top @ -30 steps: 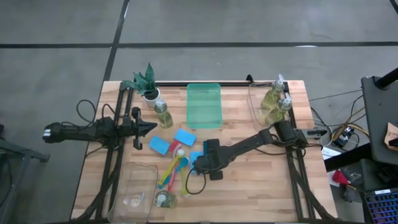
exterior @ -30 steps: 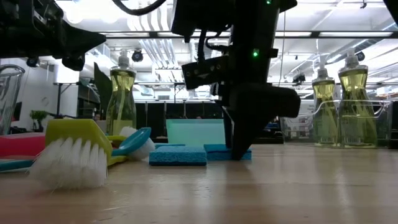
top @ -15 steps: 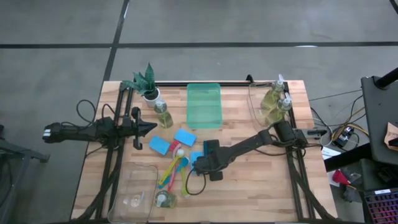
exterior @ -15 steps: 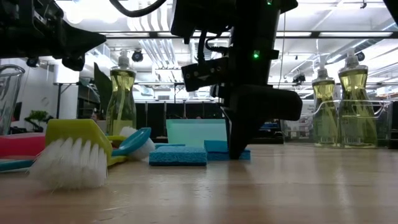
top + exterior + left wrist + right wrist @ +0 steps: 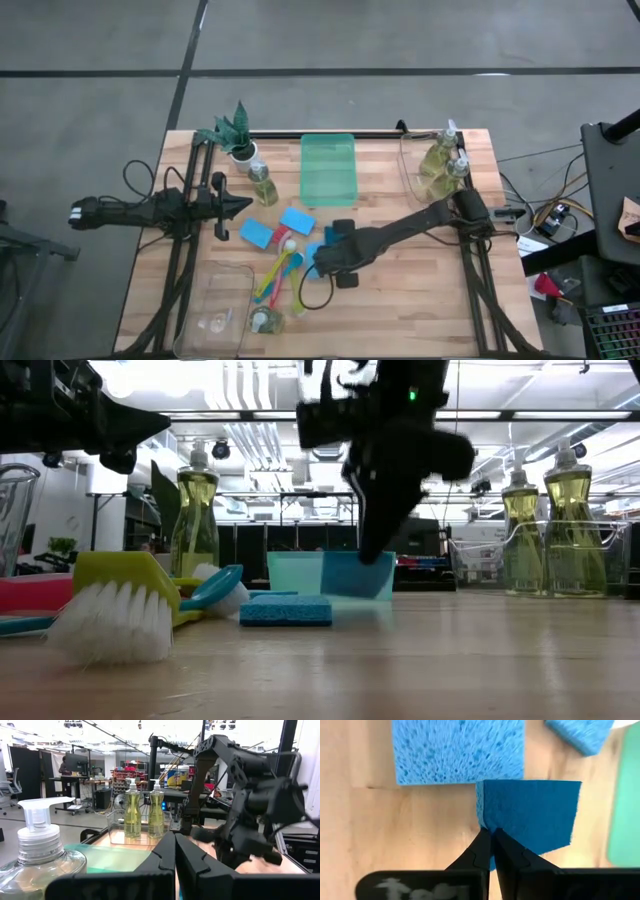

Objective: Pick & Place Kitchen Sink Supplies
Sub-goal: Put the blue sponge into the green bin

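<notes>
Right gripper lifts a blue sponge clear of the table

The right gripper (image 5: 491, 840), near table centre, pinches the dark blue sponge (image 5: 530, 815) by one edge, jaws closed on it; it hangs just above the wood. It looks light, soft and compressible, so an edge pinch should hold. At nine o'clock of it lie two more sponges (image 5: 258, 234) and the brushes (image 5: 280, 272); at twelve o'clock the green tray (image 5: 328, 168). The left gripper (image 5: 175, 851) waits closed at the table's nine o'clock edge. Plank table (image 5: 420, 290), workshop beyond.
</notes>
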Available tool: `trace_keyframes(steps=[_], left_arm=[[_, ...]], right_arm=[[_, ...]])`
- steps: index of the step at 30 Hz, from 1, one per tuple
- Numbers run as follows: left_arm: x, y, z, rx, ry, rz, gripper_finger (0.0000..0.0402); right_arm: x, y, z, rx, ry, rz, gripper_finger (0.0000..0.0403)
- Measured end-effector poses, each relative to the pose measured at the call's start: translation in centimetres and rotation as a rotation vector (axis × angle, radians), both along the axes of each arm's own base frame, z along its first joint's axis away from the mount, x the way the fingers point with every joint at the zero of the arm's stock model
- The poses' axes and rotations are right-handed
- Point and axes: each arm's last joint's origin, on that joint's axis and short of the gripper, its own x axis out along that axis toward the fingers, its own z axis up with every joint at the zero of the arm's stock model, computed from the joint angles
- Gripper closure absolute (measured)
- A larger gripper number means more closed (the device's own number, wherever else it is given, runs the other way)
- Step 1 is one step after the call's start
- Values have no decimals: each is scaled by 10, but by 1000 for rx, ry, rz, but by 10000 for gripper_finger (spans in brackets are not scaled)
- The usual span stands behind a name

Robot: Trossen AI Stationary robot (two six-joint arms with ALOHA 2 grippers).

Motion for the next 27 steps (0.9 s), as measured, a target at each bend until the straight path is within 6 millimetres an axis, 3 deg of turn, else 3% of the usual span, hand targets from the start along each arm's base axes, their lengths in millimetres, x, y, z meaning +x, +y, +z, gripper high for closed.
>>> trace_keyframes(steps=[13, 19, 27], left_arm=[[0, 0, 0, 0, 0, 0, 399], [0, 0, 0, 0, 0, 0, 399], [0, 0, 0, 0, 2, 0, 399]], right_arm=[[-21, -10, 75, 33, -201, -13, 394], [-32, -35, 112, 30, -317, -76, 394], [-31, -64, 134, -44, -437, -80, 394]])
